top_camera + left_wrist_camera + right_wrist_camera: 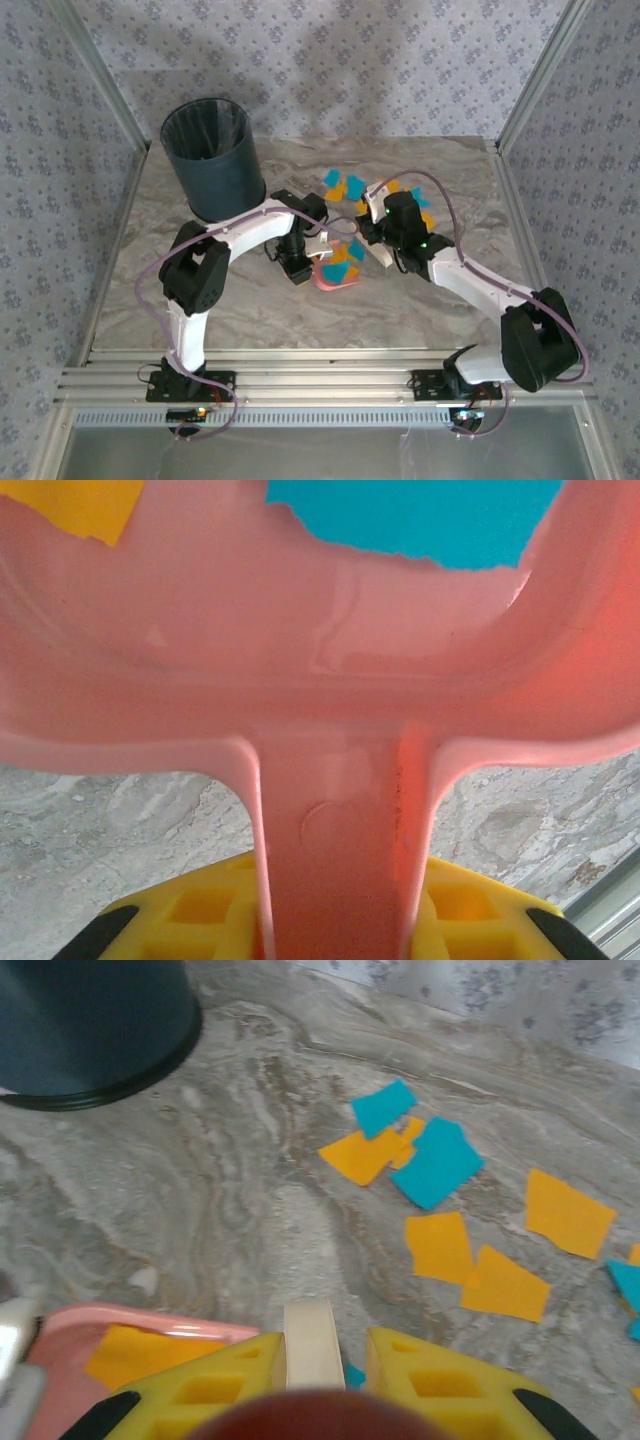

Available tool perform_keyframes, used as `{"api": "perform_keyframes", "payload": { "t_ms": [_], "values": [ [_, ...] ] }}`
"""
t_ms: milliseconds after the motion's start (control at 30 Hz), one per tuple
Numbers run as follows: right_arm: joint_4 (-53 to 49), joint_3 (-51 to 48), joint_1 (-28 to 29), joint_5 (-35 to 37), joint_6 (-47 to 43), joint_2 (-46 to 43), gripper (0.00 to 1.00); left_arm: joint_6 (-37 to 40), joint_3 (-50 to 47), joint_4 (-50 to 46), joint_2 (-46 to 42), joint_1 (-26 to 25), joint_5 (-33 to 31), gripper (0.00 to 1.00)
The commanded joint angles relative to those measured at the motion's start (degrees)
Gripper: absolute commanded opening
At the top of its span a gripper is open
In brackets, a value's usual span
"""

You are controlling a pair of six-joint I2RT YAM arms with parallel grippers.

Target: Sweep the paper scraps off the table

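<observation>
My left gripper point(335, 905) is shut on the handle of a pink dustpan point(320, 680); in the top view the left gripper point(305, 262) holds the dustpan point(328, 280) low at mid-table. Teal point(420, 520) and orange paper scraps point(90, 505) lie in the pan. My right gripper point(318, 1365) is shut on a cream brush handle point(312, 1340); in the top view the right gripper point(381, 250) sits just right of the pan. More paper scraps point(440, 1165) point(345, 185) are scattered on the marbled table point(250, 300) beyond both grippers. Some orange scraps rest in the dustpan point(60, 1360).
A dark round bin point(212, 160) with a liner stands at the back left of the table, and the bin point(90, 1030) also shows at upper left in the right wrist view. Aluminium rails point(320, 375) edge the table, and patterned walls enclose it.
</observation>
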Motion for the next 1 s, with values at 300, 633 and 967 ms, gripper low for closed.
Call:
{"api": "perform_keyframes", "payload": {
  "t_ms": [300, 633, 967],
  "values": [
    [1.3, -1.7, 1.1, -4.3, 7.2, -6.1, 0.0, -0.5, 0.6, -1.1, 0.0, 0.4, -0.2, 0.0],
    [3.7, -4.4, 0.8, 4.9, 10.9, -9.9, 0.0, -0.2, -0.1, -0.9, -0.3, 0.3, 0.2, 0.0],
    [4.9, -6.0, 2.4, 21.1, 13.2, -7.9, 0.0, 0.2, -0.3, -0.8, -0.6, 0.3, 0.3, 0.0]
  ]
}}
